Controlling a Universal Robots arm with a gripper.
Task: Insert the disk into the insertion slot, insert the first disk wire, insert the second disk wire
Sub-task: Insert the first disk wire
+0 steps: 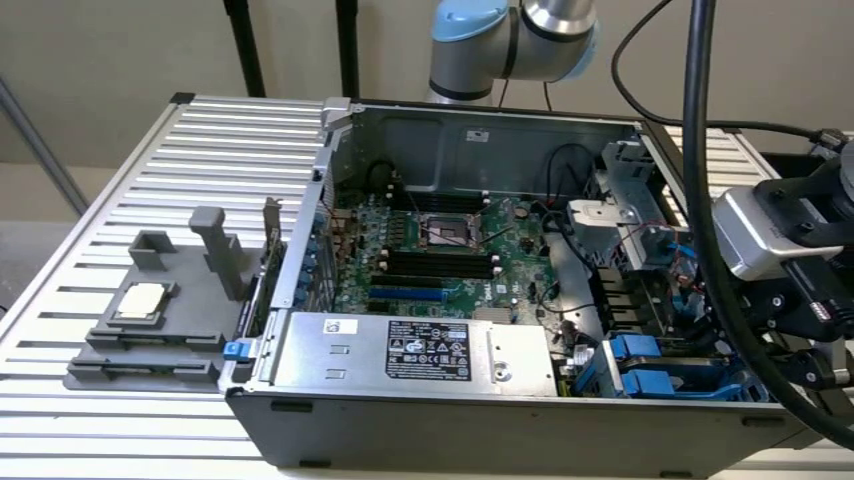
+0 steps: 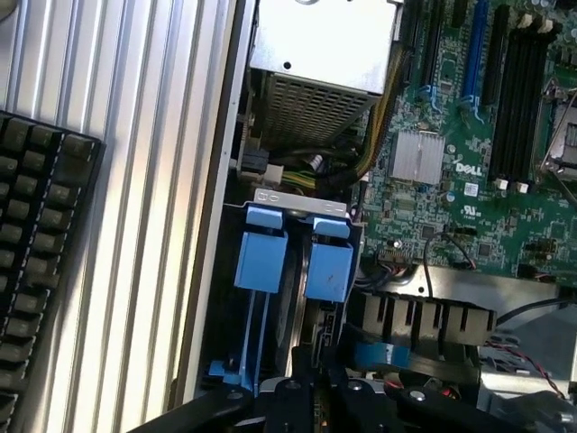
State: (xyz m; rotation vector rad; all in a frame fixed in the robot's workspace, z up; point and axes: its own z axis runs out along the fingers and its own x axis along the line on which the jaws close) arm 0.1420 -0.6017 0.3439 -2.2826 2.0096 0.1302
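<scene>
**Disk seated in its cage, closed pincer just behind it**

Look at the wrist view: the disk point(image 2: 329, 266), a flat drive of which you see the bright blue plastic carrier frame, appears already pushed home in the insertion slot point(image 2: 290, 298), the grey-blue plastic drive cage. A second blue carrier front point(image 2: 261, 257) sits just beside it, so which one is the task's is a judgement. The black pincer point(image 2: 317, 383) hangs near the carriers' outer ends, its jaws pressed together, and you cannot make out anything pinched between them.

The relation that matters is that the carriers lie between the pincer and the silver perforated power supply box point(image 2: 315, 54), with their long axes running straight from one to the other. In the exterior view the cage occupies the corner of the open grey computer case point(image 1: 507, 425) at that view's right.
</scene>
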